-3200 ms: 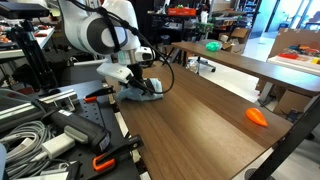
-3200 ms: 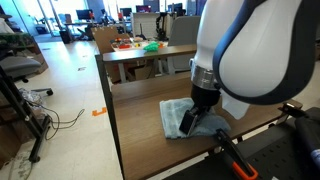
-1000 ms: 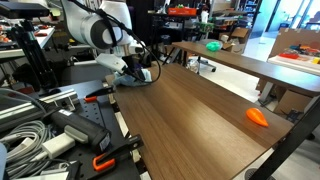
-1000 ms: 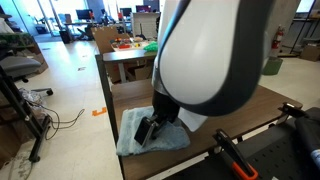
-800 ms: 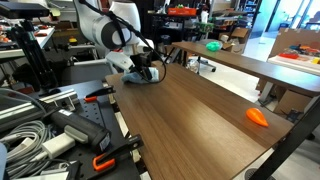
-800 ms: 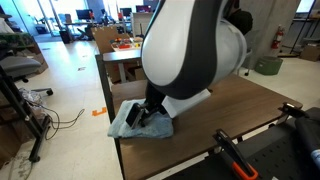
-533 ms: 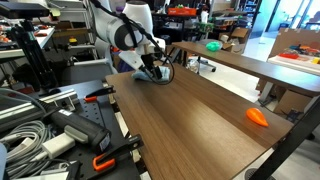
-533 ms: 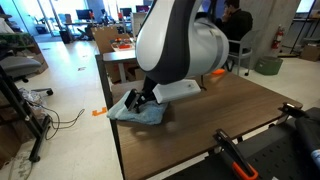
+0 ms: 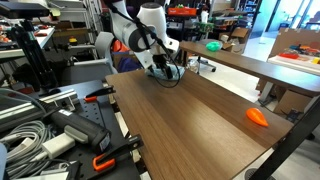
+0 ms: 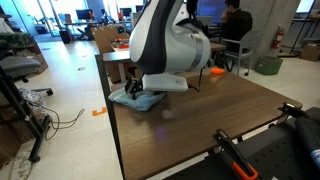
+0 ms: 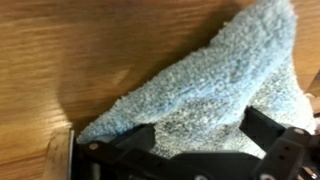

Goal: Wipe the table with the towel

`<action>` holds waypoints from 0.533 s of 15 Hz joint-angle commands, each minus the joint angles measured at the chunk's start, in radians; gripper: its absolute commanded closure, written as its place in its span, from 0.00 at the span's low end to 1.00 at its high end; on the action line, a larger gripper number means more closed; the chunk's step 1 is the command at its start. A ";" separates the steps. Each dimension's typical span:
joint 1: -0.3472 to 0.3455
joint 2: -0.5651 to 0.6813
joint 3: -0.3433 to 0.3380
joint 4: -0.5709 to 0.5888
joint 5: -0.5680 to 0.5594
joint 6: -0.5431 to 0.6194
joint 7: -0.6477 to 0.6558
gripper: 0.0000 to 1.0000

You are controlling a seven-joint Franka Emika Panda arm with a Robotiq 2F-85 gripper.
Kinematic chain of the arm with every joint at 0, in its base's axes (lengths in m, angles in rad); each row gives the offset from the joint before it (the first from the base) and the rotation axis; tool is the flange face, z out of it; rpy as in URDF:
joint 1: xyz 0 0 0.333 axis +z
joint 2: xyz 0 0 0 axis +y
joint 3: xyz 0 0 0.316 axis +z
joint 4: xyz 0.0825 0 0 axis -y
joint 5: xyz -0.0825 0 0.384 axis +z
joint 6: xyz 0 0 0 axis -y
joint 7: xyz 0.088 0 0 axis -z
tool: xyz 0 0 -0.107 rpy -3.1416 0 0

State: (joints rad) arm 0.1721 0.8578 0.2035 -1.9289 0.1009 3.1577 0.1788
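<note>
The light blue towel lies bunched at the far corner of the brown wooden table. It also shows in an exterior view and fills the wrist view. My gripper presses down on the towel, its black fingers wide open on the cloth. The arm's white body hides part of the towel in both exterior views.
An orange object lies near the table's right edge. Cables, black tools and orange-handled clamps crowd the side bench. A second table with green and orange items stands behind. A person sits at a desk.
My gripper has dragged the towel along the table's edge toward the far corner, the arm swinging with it. The towel has bunched up more.
</note>
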 commanded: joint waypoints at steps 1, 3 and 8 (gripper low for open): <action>0.050 0.056 -0.040 0.078 0.060 0.014 0.059 0.00; 0.073 0.054 -0.057 0.083 0.081 0.016 0.092 0.00; 0.113 -0.061 -0.172 -0.055 0.074 -0.010 0.099 0.00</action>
State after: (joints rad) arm 0.2754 0.8585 0.1018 -1.9028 0.1607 3.1607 0.2853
